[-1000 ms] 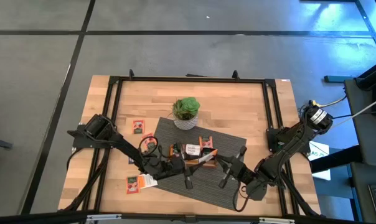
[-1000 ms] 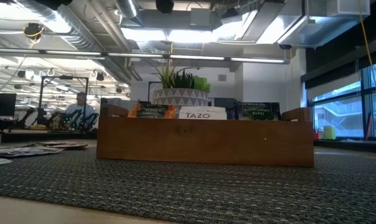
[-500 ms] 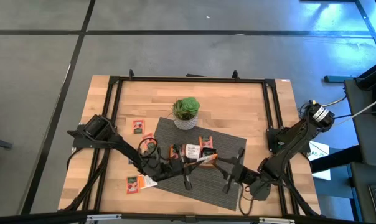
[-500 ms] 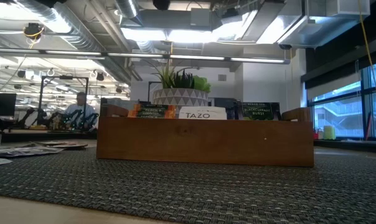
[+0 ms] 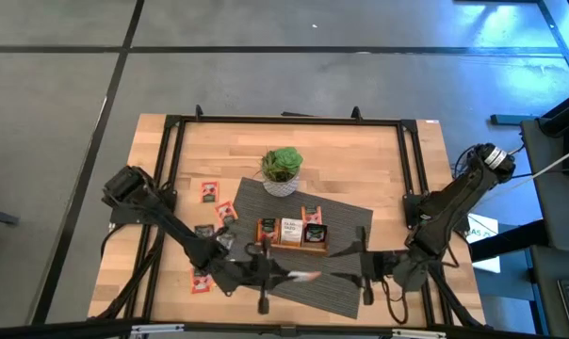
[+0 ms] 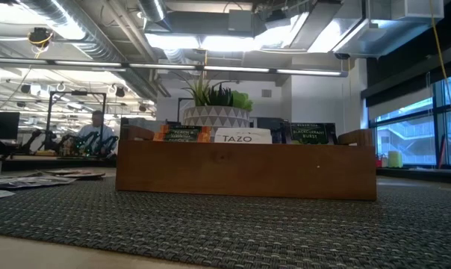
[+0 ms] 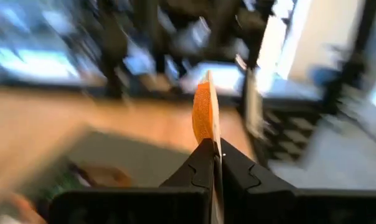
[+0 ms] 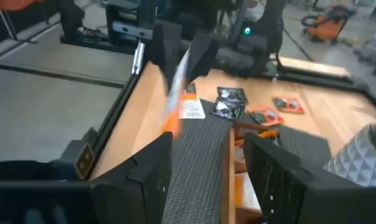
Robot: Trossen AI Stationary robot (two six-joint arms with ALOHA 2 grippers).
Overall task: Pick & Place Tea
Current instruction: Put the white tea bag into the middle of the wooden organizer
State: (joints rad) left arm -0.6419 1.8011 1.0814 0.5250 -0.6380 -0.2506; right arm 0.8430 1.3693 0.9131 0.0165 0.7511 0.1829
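Left claw [image 5: 286, 276] is shut tight on one flat orange-and-white tea sachet [image 7: 205, 115], near the long brown wooden tray [image 5: 291, 232]. Right claw [image 8: 206, 158] is open, empty. More small sachets [image 5: 209, 191] lie on the table [image 5: 360, 160], so plenty is left.

"TAZO" on white sachet [image 6: 243, 137] in wooden tray [image 6: 246, 170]

The high view looks straight down from well above, taking in the whole table [image 5: 360, 160] and both arms, while the low view sits at mat level, close to the wooden tray [image 6: 246, 169] — facing level into the room behind. Each wrist view looks out past its own dark fingers across the table; both the high and low views share the tray and plant pot [image 5: 281, 185].
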